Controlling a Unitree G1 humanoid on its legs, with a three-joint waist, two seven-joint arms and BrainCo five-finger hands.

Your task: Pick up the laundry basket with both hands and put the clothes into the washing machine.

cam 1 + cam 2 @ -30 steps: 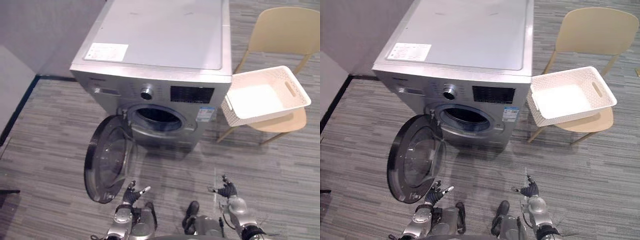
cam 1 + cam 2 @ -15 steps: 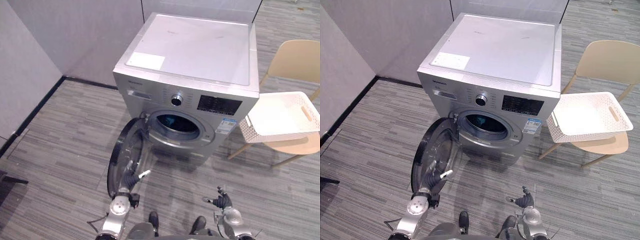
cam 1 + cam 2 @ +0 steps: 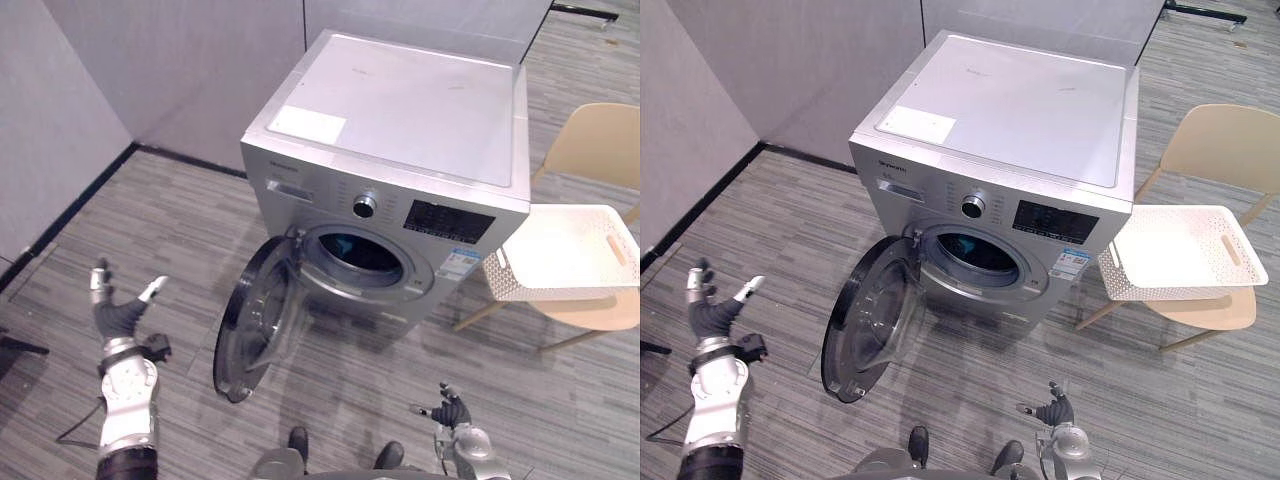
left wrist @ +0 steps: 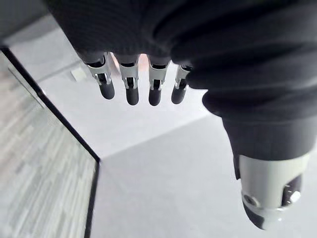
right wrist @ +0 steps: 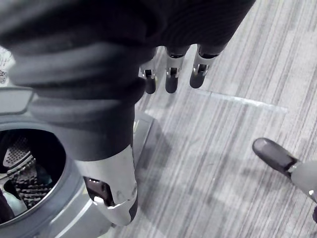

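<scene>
A silver front-loading washing machine (image 3: 400,150) stands ahead with its round door (image 3: 255,320) swung open to the left; dark cloth shows inside the drum (image 3: 358,252). A white perforated laundry basket (image 3: 565,250) rests on a beige chair (image 3: 600,160) to the right of the machine, and it looks empty. My left hand (image 3: 115,315) is raised far out at the left, open, fingers spread, holding nothing. My right hand (image 3: 450,412) is low near the bottom edge, open and empty. Both hands are well away from the basket.
Grey walls (image 3: 150,70) meet behind and to the left of the machine, with a dark skirting along the floor. Striped grey flooring (image 3: 400,360) lies open in front of the machine and between the door and my left hand.
My left hand has swung from beside the open door far out to the left and risen. The camera view has shifted. The right hand stays low.
</scene>
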